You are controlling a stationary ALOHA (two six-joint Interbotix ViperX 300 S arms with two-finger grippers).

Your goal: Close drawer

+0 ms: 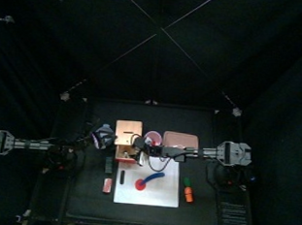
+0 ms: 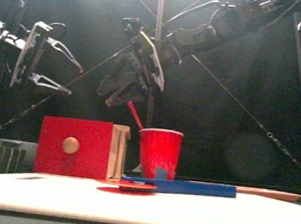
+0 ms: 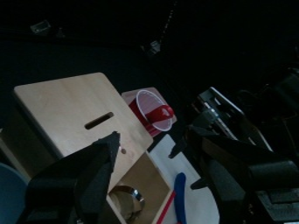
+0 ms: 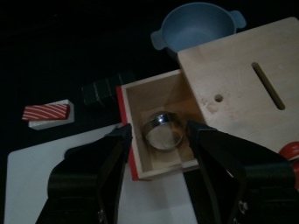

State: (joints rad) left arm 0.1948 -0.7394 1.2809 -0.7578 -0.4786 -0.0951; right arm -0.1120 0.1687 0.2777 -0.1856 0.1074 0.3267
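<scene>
Right pincer [image 4: 156, 144] hangs open over the open drawer [image 4: 163, 114].

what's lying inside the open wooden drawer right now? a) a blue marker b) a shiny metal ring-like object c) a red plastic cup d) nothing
b: the right wrist view looks down into the open light tan wooden drawer, and a shiny round metal ring-like object lies on its floor; the red plastic cup stands outside, beside the unit.

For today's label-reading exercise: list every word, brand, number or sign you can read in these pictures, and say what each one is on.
None can be read.
The drawer, its red front, the red cup and the blue bowl show no print.
The red-striped block carries stripes only, no letters.
A pale strip at the table's edge may hold print; too small to read.
</scene>
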